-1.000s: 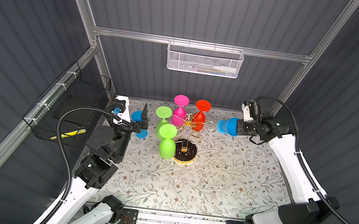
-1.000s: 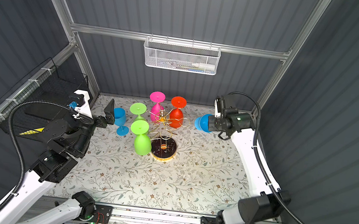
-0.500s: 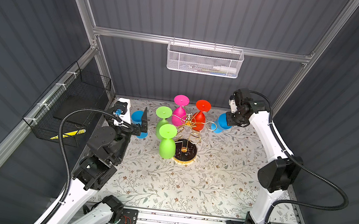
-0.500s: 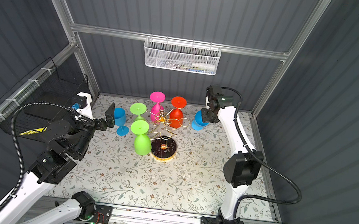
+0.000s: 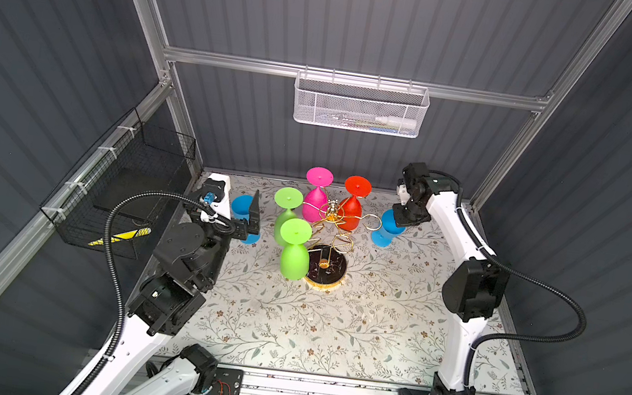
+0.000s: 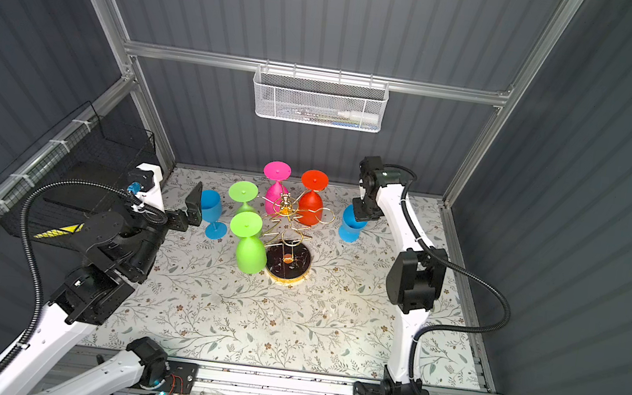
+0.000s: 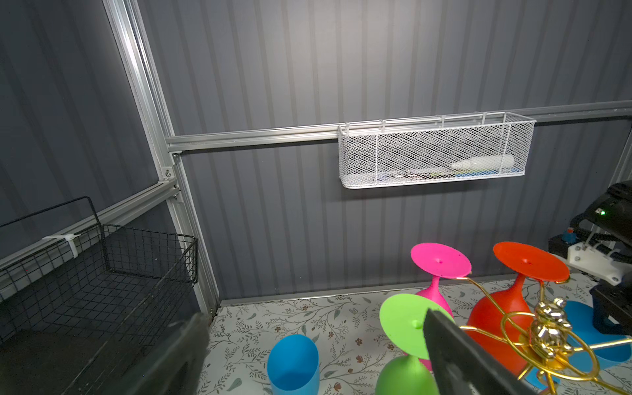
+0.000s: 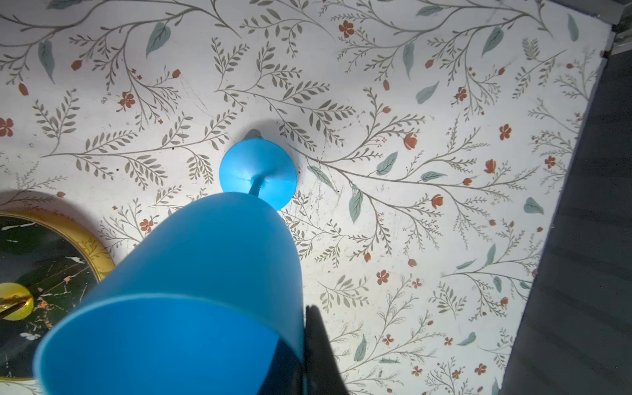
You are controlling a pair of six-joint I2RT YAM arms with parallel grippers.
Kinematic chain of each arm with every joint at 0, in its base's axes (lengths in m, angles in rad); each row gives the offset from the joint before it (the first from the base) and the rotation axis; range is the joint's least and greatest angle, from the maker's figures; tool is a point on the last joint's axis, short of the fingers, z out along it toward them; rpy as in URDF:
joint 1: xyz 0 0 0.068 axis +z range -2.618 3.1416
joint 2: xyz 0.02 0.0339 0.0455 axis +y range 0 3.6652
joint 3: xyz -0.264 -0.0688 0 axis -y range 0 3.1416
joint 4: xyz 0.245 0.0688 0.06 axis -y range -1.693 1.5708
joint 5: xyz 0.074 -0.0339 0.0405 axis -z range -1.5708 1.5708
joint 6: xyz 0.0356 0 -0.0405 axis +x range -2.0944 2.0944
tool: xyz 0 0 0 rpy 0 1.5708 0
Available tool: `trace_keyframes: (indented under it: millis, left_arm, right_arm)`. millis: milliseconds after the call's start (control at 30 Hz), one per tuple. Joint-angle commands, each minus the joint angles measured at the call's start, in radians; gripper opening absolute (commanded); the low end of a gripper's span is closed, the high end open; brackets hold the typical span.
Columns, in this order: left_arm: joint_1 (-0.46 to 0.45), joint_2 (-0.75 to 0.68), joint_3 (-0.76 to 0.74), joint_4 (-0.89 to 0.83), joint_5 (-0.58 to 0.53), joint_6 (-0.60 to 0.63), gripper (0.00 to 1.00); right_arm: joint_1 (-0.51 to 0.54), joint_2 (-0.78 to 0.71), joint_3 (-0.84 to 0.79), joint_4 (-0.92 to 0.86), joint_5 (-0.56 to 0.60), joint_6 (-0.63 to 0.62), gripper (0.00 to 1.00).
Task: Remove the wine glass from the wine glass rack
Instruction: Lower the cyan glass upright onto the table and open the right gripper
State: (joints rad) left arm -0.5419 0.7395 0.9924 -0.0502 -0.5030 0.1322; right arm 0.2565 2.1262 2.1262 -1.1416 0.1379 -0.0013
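The right hand [image 5: 402, 220] is clamped on the rim of a blue wine glass [image 5: 386, 230], upright just right of the rack [image 5: 326, 268] and outside its loops; whether its foot touches the tabletop [image 5: 329, 326] is unclear. The left hand [image 7: 314, 318] stands wide apart beside a second blue glass [image 7: 293, 362].

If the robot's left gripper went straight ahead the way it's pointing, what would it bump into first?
Most likely the grey back wall: in the left wrist view it sits ahead, beyond the fingers of the open left gripper. How close is unclear.
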Motion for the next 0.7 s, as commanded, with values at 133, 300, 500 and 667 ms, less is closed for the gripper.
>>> trace_keyframes:
  millis: [133,300,500,667]
  left_arm:
    - [0.002,0.001,-0.005,0.005,-0.032,0.03,0.99]
    - [0.001,0.018,0.007,0.009,-0.074,0.037,0.99]
    - [0.001,0.053,0.032,0.004,-0.164,0.005,0.99]
    - [0.007,0.113,0.086,-0.075,-0.2,-0.085,0.99]
  right_arm:
    - [-0.009,0.018,0.039,0.0,-0.045,0.002,0.12]
    - [-0.021,0.013,0.056,0.002,-0.081,0.013,0.19]
    - [-0.052,-0.051,0.05,0.037,-0.184,0.044,0.39]
    - [-0.09,-0.171,-0.027,0.136,-0.307,0.086,0.53]
